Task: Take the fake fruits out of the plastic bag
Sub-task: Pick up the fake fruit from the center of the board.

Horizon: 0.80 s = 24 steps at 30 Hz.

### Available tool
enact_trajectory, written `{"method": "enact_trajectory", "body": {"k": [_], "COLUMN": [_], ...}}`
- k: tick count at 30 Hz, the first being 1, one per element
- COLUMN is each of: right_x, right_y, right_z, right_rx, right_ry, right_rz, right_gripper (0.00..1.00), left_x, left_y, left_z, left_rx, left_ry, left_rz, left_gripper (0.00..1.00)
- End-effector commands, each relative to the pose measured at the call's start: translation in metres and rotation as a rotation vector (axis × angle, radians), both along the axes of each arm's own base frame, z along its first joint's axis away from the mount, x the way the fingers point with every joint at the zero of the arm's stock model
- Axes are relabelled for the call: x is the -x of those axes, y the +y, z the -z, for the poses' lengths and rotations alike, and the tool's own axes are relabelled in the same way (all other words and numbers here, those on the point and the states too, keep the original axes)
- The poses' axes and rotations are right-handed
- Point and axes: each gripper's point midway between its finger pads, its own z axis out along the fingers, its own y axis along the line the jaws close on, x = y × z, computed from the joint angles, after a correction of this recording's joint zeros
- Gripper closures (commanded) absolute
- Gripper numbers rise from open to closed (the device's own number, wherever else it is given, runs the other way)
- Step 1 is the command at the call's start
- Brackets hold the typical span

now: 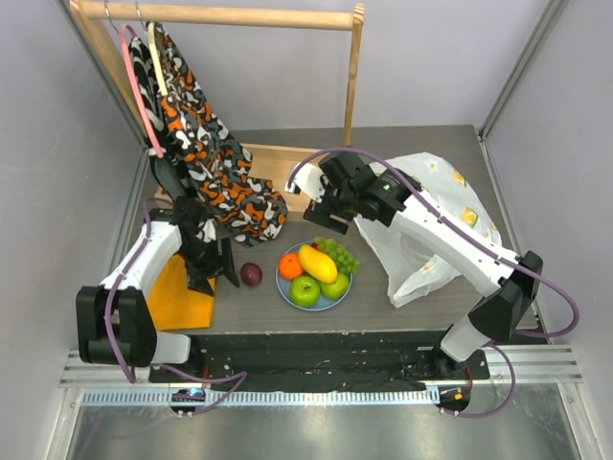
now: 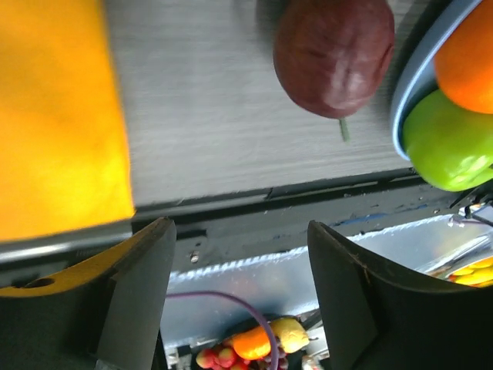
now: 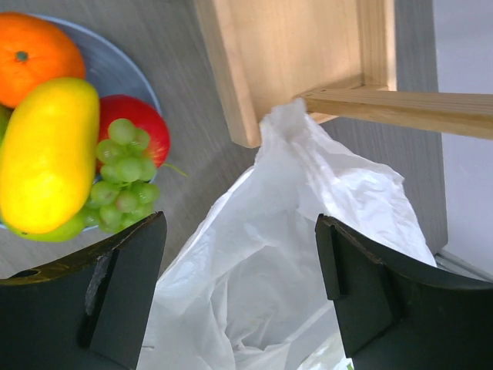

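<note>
Right by the near edge, on the left, a folded orange cloth (image 1: 177, 295) lies flat. The left gripper (image 1: 222, 264) hangs just beside it with its fingers spread and nothing between them. A dark purple plum (image 1: 251, 274) lies on the bare table (image 1: 249, 309) a little past that gripper, just left of the light-blue plate (image 3: 115, 65) and not touching it. On the plate sit the other fake fruits: a green apple (image 1: 305, 290) nearest, a second green fruit (image 1: 336, 285) beside it, then an orange (image 1: 290, 264), a yellow mango (image 1: 317, 262), a grape bunch (image 1: 339, 254) and, seen from the right wrist, a red apple (image 3: 131, 123). To the right, the plastic bag (image 1: 431, 240) lies crumpled on the table near the plate. The right gripper (image 1: 319, 209) hovers beyond the plate at the bag's left side, fingers wide apart and gripping nothing. Farthest back stands a wooden rack (image 1: 354, 67) with a patterned garment (image 1: 206, 144) hanging from it.
</note>
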Motion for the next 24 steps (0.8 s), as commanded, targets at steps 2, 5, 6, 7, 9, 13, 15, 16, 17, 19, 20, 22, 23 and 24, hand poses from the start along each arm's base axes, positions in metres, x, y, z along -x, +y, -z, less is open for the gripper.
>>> {"method": "enact_trajectory", "body": {"k": [2,5,6,7,9,13,15,16,17,19,20,22,23,24], "right_x": [-0.021,-0.028,-0.030,-0.032,-0.036,-0.041,-0.043,-0.044,-0.045,-0.046,-0.046,-0.048,-0.048,-0.049], "right_y": [0.002,-0.001,-0.002,-0.004,-0.005,-0.011,-0.015,-0.015,-0.017,-0.017,-0.018,-0.018,-0.018,-0.017], "right_z": [-0.030,-0.033,-0.035,-0.036,-0.035,-0.033,-0.031,-0.031,-0.029,-0.026,-0.025,-0.023,-0.021,-0.022], "right_rx": [-0.097,-0.098,-0.100,-0.098,-0.093,-0.087,-0.083,-0.084,-0.083,-0.081,-0.081,-0.078,-0.078,-0.083], "right_ry": [-0.076,-0.086,-0.094,-0.098,-0.103,-0.103,-0.100,-0.099,-0.094,-0.086,-0.084,-0.078,-0.074,-0.074], "right_rz": [0.061,0.079,0.082,0.090,0.100,0.119,0.129,0.132,0.137,0.139,0.142,0.143,0.143,0.142], "right_gripper": [0.14,0.14,0.14,0.13,0.13,0.13,0.13,0.12,0.13,0.12,0.12,0.12,0.12,0.12], "left_x": [-0.050,-0.067,-0.073,-0.075,-0.084,-0.093,-0.096,-0.099,-0.099,-0.096,-0.093,-0.081,-0.077,-0.073], "left_y": [-0.034,-0.049,-0.053,-0.056,-0.068,-0.085,-0.087,-0.086,-0.087,-0.086,-0.086,-0.083,-0.081,-0.081], "left_z": [-0.005,0.003,0.004,0.013,0.017,0.025,0.032,0.035,0.039,0.042,0.043,0.043,0.041,0.038], "left_rx": [0.065,0.078,0.086,0.090,0.117,0.155,0.141,0.135,0.134,0.132,0.133,0.131,0.132,0.138], "left_ry": [-0.130,-0.125,-0.130,-0.097,-0.109,-0.101,-0.093,-0.094,-0.085,-0.060,-0.052,-0.032,-0.029,-0.037], "left_rz": [0.036,0.067,0.074,0.081,0.095,0.108,0.113,0.109,0.110,0.109,0.111,0.118,0.117,0.117], "left_gripper": [0.25,0.20,0.20,0.20,0.20,0.22,0.24,0.29,0.32,0.43,0.44,0.48,0.49,0.51]}}
